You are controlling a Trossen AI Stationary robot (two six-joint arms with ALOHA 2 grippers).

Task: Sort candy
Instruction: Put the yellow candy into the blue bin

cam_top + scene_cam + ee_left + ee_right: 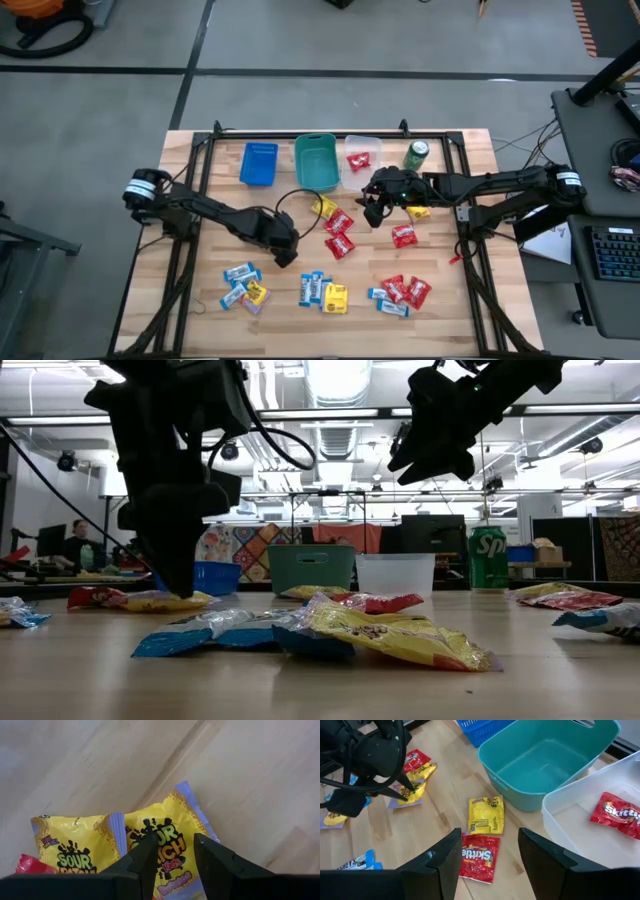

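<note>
Wooden table [200, 310] is edged by a dark frame; bare board is left along its left side and near edge. Three bins stand at the far edge: blue [259, 163], teal [316, 160], clear [362, 153], beside a green "Sp…" can [416, 155]. Candy [338, 232] is scattered mid-table; "Skittles" is read on red packets, "Sour Patch Kids" on yellow. The right gripper [488, 851] hangs spread, empty, above red Skittles. The left gripper [172, 851] is parted over a yellow packet, partly hidden.

Wooden table [210, 300], scattered candy [339, 246], blue bin [259, 164], teal bin [316, 161], clear bin [362, 154], green can [416, 155]
</note>
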